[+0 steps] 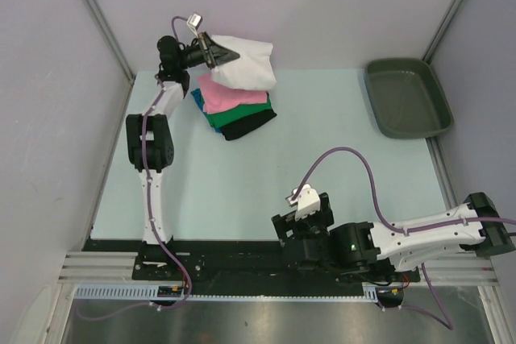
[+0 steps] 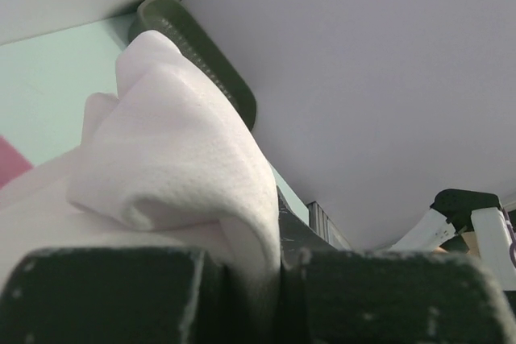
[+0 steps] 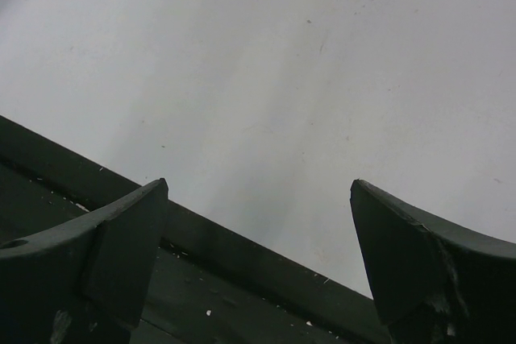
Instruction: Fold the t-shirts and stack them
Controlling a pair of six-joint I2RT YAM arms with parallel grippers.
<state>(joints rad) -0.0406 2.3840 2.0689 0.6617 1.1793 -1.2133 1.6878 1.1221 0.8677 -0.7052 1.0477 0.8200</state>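
Gripping the white t-shirt (image 1: 246,64), the left jaws are holding it over the pink, green and black stack (image 1: 235,112) at the far left of the table (image 1: 322,147); the right jaws are sitting open at its near edge.

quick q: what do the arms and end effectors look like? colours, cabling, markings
Left arm and right arm: white links, black joint housings, a purple cable running outside each. Left end effector and right end effector: black, two flat scuffed fingers, with a small white camera module at the wrist. A green light shows on the right arm.
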